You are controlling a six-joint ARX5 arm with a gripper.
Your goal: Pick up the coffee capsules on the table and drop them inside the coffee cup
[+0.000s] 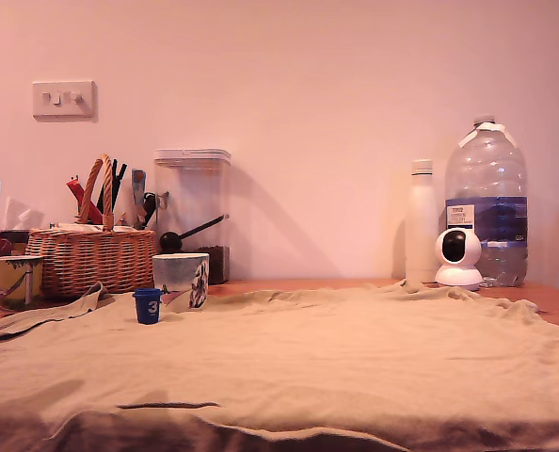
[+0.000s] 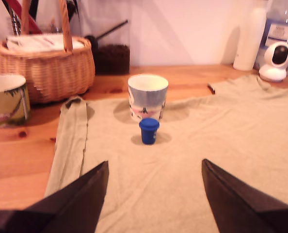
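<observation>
ahead of open end effector (image 2: 153, 194), blue capsule (image 2: 149, 131), cup (image 2: 147, 97) behind

A cloth (image 1: 308, 367) lies over the table (image 1: 552, 303), and on it 1 capsule (image 1: 148, 306) stands just before the coffee cup (image 1: 182, 280), toward the exterior view's left. Behind them a basket (image 1: 91, 261) sits beside a lidded container (image 1: 194, 212), with a mug (image 1: 12, 280) further to the exterior view's left. At the exterior view's right, along the wall, stand a slim bottle (image 1: 421, 222), a small camera (image 1: 458, 258) and a large water bottle (image 1: 487, 200).
</observation>
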